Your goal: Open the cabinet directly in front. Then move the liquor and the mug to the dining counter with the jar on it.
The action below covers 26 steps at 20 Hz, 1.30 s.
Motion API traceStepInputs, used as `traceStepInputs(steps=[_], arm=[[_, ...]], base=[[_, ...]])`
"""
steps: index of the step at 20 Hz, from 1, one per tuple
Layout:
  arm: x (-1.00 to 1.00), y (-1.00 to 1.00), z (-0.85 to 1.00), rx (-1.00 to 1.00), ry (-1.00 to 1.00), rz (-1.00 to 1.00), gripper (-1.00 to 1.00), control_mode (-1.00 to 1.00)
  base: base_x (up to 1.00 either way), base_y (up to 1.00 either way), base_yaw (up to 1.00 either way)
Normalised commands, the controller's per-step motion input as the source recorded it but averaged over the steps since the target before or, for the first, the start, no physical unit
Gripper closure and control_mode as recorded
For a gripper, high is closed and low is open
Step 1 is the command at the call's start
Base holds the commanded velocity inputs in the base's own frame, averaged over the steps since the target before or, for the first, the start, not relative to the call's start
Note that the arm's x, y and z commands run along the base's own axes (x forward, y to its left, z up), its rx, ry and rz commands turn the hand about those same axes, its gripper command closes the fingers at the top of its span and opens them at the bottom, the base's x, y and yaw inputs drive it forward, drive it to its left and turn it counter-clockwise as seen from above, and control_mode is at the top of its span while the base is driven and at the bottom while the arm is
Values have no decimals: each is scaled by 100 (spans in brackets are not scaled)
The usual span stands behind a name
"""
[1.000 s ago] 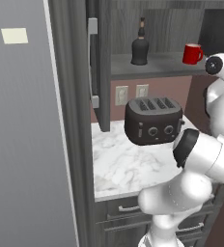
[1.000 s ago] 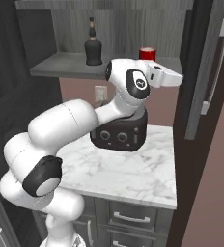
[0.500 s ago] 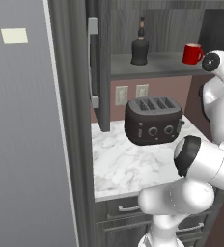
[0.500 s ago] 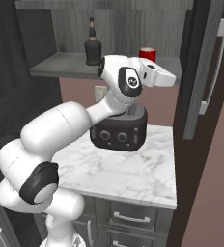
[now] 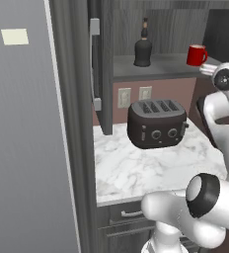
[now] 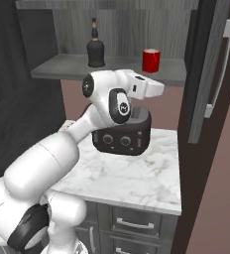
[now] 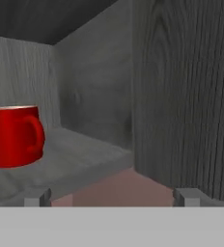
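Observation:
The dark grey cabinet point(image 6: 212, 74) stands open, its left door point(image 5: 102, 74) and right door swung out. On its shelf point(image 6: 67, 67) the dark liquor bottle point(image 6: 95, 48) stands at the left and the red mug point(image 6: 150, 60) at the right; both also show in the left base view, liquor point(image 5: 142, 47) and mug point(image 5: 197, 55). My gripper point(image 6: 158, 89) hangs just in front of and slightly below the shelf edge under the mug. In the hand view the gripper point(image 7: 113, 198) is open and empty, with the mug point(image 7: 15, 136) left of its line. The dining counter and jar are out of view.
A black toaster point(image 5: 157, 123) sits on the small marble counter point(image 5: 131, 173) under the shelf. A tall grey fridge point(image 5: 27, 138) fills the left side. The right door's bar handle point(image 6: 221, 69) juts out well to the right of my hand. Grey drawers point(image 6: 137, 225) lie below the counter.
My arm has re-posed, and the hand has shifted slightly left and down in front of the shelf. The gripper stayed open; bottle and mug have not moved.

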Motion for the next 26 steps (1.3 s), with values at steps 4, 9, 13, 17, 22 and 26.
traceStepInputs(steps=[4, 9, 13, 17, 22, 26], arm=[[-1, 5, 44, 0, 17, 40, -100, -100], [0, 0, 24, 0, 22, 41, -100, -100], [0, 0, 0, 0, 11, 21, -100, -100], [0, 0, 0, 0, 0, 0, -100, -100], [2, 3, 17, 0, 0, 0, -100, -100], [25, 14, 31, 0, 0, 0, -100, -100]], base=[[0, 0, 0], [0, 0, 0], [0, 0, 0], [0, 0, 0], [0, 0, 0], [0, 0, 0]])
